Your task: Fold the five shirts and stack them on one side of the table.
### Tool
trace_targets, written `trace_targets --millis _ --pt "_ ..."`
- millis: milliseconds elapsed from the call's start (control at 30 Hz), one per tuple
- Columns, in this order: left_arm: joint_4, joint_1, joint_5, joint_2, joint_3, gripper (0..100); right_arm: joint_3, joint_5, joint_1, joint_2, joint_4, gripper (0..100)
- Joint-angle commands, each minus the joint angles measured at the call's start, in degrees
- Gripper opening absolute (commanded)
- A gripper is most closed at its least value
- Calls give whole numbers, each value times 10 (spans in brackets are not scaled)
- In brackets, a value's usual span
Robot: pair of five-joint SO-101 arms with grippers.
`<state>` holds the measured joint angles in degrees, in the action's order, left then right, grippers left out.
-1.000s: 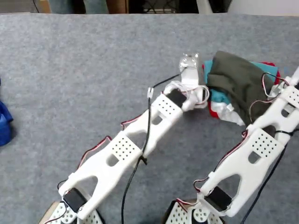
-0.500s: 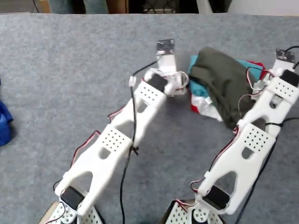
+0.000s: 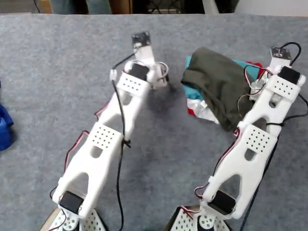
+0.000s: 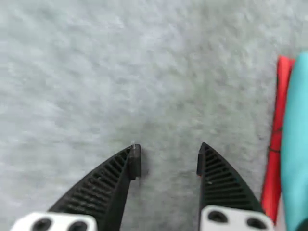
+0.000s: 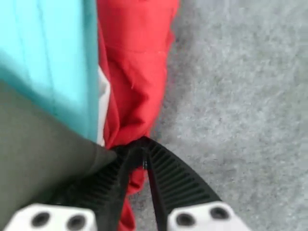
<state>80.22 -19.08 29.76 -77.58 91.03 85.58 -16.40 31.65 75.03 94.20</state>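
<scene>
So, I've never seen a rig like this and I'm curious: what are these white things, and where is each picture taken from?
These are two small robot arms at a grey table: the left arm and the right arm. One picture looks down from above. The other two come from a camera on each arm's wrist, looking along its pincer-like tool.

The left tool is open over bare table. The right tool is shut on a red shirt at the edge of a pile. In the pile, an olive-green shirt is on top, with a teal shirt and a white shirt under it. A blue item lies at the high view's left edge.
</scene>
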Motion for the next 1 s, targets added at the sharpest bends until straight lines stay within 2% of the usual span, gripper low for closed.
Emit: trace_targets --millis 0,133,267,433,567,700,833,967 --pt "41 43 -63 79 44 209 103 -1 16 -8 2 15" --pt "119 131 -136 139 44 209 95 -1 45 -52 1 15" --pt "202 263 -205 205 44 213 103 0 70 -99 0 15" --pt "208 457 -275 281 36 213 102 25 68 -201 59 15" --pt "208 582 -327 330 32 210 102 44 15 -291 70 15" --pt "208 693 -354 343 32 211 70 65 -87 -368 70 15" --pt "208 764 -375 342 27 213 -70 76 -201 -417 70 15" --pt "207 811 -395 342 -12 213 -238 104 -274 -429 65 15"
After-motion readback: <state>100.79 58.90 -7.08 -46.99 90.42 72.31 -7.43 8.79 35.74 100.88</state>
